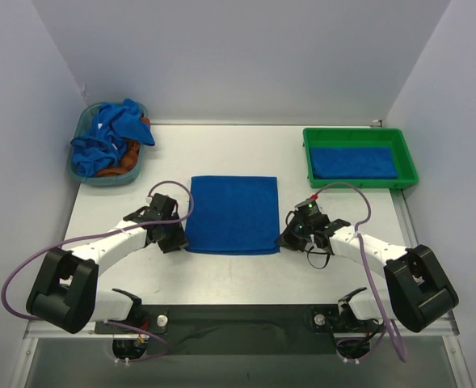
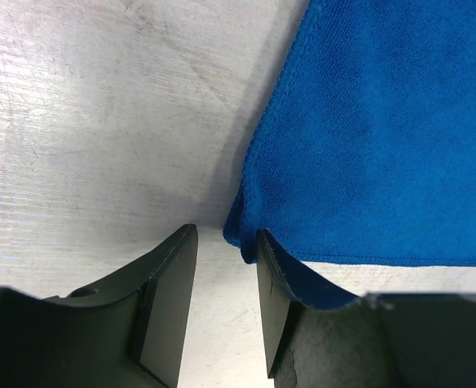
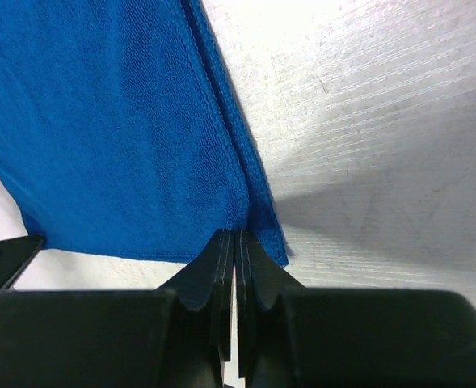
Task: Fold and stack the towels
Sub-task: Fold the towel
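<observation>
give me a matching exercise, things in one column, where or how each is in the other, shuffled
1 flat blue square towel
2 folded blue towel
3 crumpled blue towel heap
4 right gripper

a in the green plastic tray
b shut on a towel corner
c in the teal basket
d spread on the white table

Pairs: 1-d, 2-a, 3-c, 4-b

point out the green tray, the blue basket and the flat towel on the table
green tray (image 1: 363,184), top external view, on its near wall
blue basket (image 1: 100,181), top external view, on its near wall
flat towel (image 1: 233,214), top external view, on the middle of the cloth
</observation>
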Controlling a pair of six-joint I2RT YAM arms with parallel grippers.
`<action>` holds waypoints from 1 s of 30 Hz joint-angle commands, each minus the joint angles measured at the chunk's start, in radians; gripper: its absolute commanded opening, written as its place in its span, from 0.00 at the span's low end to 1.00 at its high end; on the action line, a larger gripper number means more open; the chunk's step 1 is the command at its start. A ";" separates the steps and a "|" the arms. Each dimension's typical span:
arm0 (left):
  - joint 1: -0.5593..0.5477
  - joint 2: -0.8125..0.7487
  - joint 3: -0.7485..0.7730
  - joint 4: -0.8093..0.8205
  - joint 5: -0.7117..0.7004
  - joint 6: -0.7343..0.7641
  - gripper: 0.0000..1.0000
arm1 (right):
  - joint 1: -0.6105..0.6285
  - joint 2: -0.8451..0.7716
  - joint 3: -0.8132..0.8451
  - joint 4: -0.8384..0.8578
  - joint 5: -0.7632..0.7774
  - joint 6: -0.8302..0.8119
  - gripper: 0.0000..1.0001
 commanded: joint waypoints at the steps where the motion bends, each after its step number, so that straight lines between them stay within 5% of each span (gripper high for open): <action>1: -0.005 -0.021 0.044 0.036 -0.015 0.014 0.45 | 0.006 0.004 0.006 0.001 0.014 0.003 0.00; 13: -0.020 -0.015 0.079 0.031 -0.007 0.010 0.27 | 0.007 0.009 0.001 0.006 0.014 0.001 0.00; 30: -0.037 0.016 0.070 0.002 -0.035 0.016 0.27 | 0.006 0.012 -0.002 0.013 0.011 0.006 0.00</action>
